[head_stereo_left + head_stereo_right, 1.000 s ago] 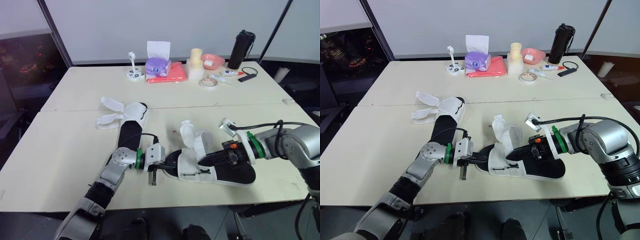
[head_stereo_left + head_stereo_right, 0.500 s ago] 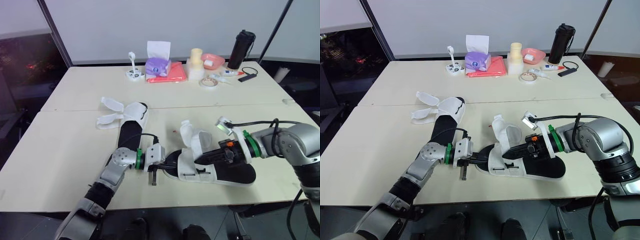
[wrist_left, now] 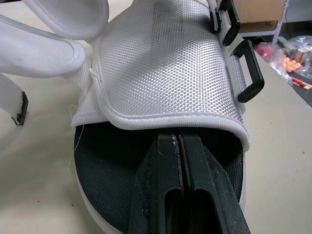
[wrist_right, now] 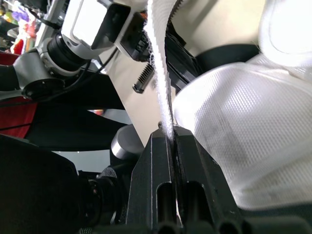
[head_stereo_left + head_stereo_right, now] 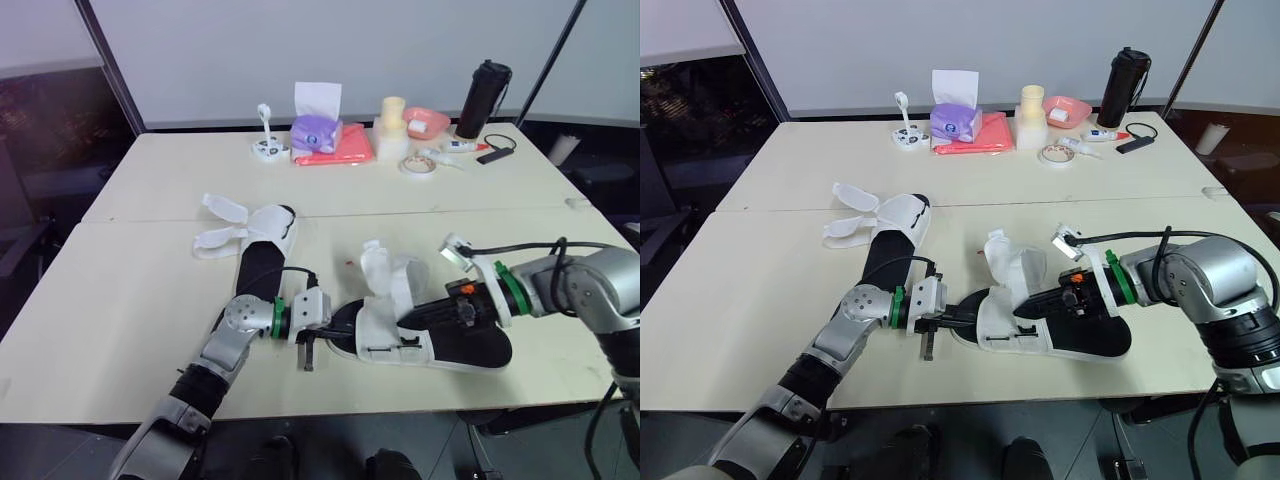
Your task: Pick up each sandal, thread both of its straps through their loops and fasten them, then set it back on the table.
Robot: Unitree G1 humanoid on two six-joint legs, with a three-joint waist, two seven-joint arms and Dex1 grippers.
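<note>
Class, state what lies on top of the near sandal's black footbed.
The mesh upper arches over it, and the left gripper reaches over its exposed end. The part beneath the upper is covered.

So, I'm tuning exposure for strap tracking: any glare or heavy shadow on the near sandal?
Right wrist view: the strap and parts of the sandal wash out white. Left wrist view: weave unevenly lit, with a grey shadow across its upper part, insole dark. Left eye view: soft shadows, no glare.
</note>
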